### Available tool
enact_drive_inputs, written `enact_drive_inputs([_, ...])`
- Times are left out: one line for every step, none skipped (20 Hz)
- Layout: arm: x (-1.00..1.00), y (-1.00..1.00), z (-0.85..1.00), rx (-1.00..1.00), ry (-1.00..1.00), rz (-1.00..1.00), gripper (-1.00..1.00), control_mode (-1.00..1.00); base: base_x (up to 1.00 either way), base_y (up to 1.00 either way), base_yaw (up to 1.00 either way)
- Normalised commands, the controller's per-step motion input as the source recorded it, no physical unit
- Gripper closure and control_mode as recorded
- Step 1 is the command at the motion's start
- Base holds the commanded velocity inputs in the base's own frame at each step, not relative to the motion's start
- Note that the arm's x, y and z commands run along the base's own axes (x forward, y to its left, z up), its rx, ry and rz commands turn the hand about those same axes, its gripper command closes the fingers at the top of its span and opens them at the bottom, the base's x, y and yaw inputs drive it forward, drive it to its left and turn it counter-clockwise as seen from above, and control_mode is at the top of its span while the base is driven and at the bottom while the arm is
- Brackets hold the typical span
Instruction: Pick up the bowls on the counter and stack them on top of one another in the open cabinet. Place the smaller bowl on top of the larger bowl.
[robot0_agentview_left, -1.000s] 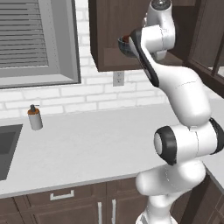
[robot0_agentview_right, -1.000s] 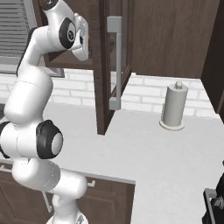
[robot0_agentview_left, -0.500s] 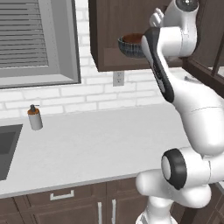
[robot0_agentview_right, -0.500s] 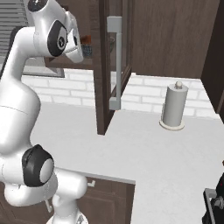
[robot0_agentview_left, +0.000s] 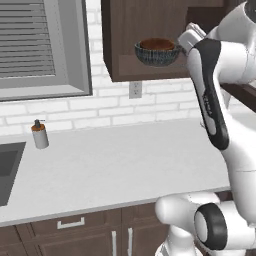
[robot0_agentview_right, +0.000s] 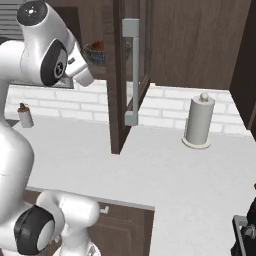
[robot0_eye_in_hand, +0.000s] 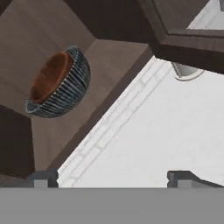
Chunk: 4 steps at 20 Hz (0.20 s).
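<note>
The larger dark grey bowl (robot0_agentview_left: 157, 56) stands on the floor of the open cabinet (robot0_agentview_left: 129, 35), with the smaller reddish-brown bowl (robot0_agentview_left: 157, 44) nested inside it. In the hand view the grey bowl (robot0_eye_in_hand: 66, 92) holds the reddish-brown bowl (robot0_eye_in_hand: 49, 78) on the cabinet floor (robot0_eye_in_hand: 107, 65), tilted by the camera's roll. My gripper (robot0_eye_in_hand: 113, 178) is open with nothing between its tips, drawn back from the bowls. The hand (robot0_agentview_left: 191, 38) hangs just right of the stack. From the right side the stack (robot0_agentview_right: 96, 51) sits left of the cabinet door (robot0_agentview_right: 127, 75).
The counter (robot0_agentview_left: 125, 165) runs below the cabinet. A soap dispenser (robot0_agentview_left: 39, 135) stands near the sink (robot0_agentview_left: 7, 170) at the left. A paper towel roll (robot0_agentview_right: 199, 121) stands to the right, past the open door. An outlet (robot0_agentview_left: 135, 90) sits on the brick wall.
My hand has let go of the reddish-brown bowl and pulled back out of the cabinet as the arm sank. Both bowls stay stacked on the shelf.
</note>
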Motion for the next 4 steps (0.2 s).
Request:
enact_drive_inputs([-1.00,0.00,-0.19,-0.15,0.00,0.19,-1.00,-1.00,0.00,0.00,0.00])
enact_drive_inputs([-1.00,0.00,-0.05,-0.18,0.00,0.17,-1.00,-1.00,0.00,0.00,0.00])
enact_drive_inputs([-1.00,0.00,-0.04,-0.21,0.00,0.15,-1.00,-1.00,0.00,0.00,0.00])
enact_drive_inputs([-0.89,0.30,0.00,-0.33,0.00,0.12,-1.00,-1.00,0.00,0.00,0.00])
